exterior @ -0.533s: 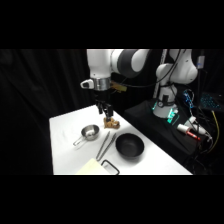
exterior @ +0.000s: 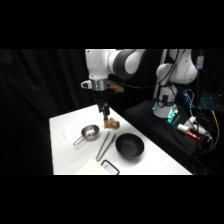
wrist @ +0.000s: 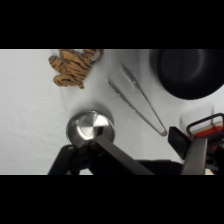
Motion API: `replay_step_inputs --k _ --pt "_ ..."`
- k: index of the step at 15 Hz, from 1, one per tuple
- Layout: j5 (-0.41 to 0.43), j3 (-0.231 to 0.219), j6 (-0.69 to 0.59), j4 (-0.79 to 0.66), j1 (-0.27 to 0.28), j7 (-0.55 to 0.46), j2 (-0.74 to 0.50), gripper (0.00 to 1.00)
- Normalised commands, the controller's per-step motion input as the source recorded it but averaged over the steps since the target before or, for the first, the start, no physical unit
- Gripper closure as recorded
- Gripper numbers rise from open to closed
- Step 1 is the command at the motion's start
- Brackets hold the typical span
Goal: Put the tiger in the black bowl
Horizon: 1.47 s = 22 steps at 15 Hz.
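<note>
Claw (exterior: 104,113) lower now, over tiger (exterior: 111,122), grip open; black bowl (exterior: 129,147) nr table's front edge.

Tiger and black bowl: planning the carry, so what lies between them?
The metal tongs lie between the tiger and black bowl, clearest in the wrist view.

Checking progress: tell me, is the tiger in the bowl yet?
No. The tiger lies on the table, apart from the empty black bowl.
</note>
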Motion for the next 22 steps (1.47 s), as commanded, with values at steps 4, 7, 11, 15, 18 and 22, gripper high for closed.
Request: replay_step_inputs --k 4,7,11,15,18,22 --pt "-0.073 -0.145 0.26 -0.22 -0.157 0.26 -0.08 0.0" --pt "-0.045 -0.11 0.34 -0.32 -0.105 0.41 -0.12 0.0" --pt "-0.014 -0.058 0.36 -0.35 -0.042 0.4 -0.09 0.0" --pt "0.1 -0.003 0.36 -0.26 -0.015 0.22 0.06 0.0" --pt "0.218 0.033 0.48 -0.1 -0.003 0.07 0.25 0.0" --pt "0.339 0.104 0.45 0.13 -0.028 -0.05 0.43 0.0"
